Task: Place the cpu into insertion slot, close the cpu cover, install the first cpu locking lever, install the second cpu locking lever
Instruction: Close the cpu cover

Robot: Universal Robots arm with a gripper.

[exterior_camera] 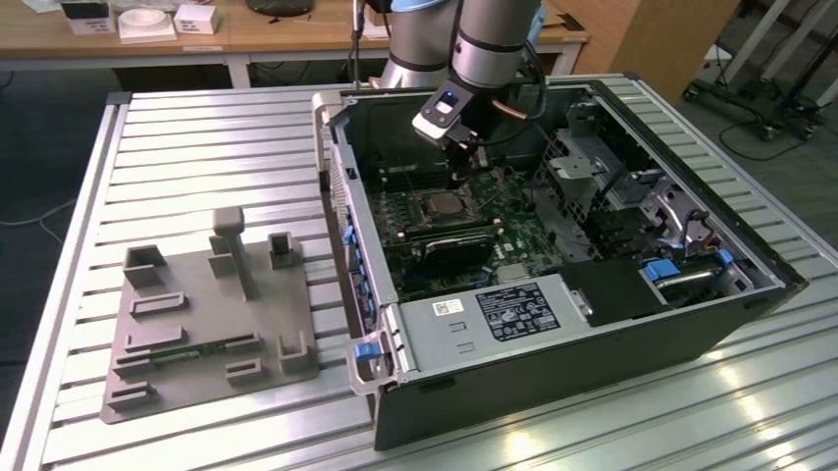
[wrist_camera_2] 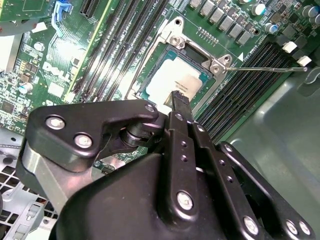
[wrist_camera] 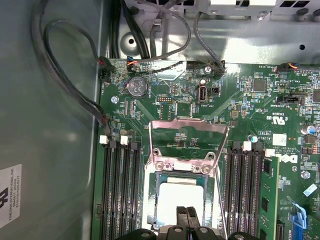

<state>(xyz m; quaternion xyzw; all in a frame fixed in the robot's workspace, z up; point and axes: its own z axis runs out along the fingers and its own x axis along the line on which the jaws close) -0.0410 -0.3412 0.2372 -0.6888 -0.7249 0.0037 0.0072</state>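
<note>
The cpu [wrist_camera: 175,197] [wrist_camera_2: 170,80], a silver square chip, lies flat in the insertion slot [wrist_camera_2: 196,54] on the green board inside the open computer case [exterior_camera: 550,373]. Beyond the socket the cpu cover [wrist_camera: 189,125] is swung open, and the board shows through its window. My gripper [wrist_camera_2: 180,97] [wrist_camera: 188,215] hangs right over the chip's near edge with its black fingers shut together and nothing between them. In the exterior view the gripper [exterior_camera: 458,177] reaches down just above the cpu [exterior_camera: 442,203]. A thin metal locking lever [wrist_camera_2: 265,69] sticks out sideways, released from the socket.
Long black memory slots [wrist_camera: 120,190] flank the socket on both sides. Cables [wrist_camera: 65,75] run along the case wall. A labelled power supply [exterior_camera: 511,309] fills the case's near end. A grey fixture plate [exterior_camera: 210,314] sits on the slatted table at the exterior view's left.
</note>
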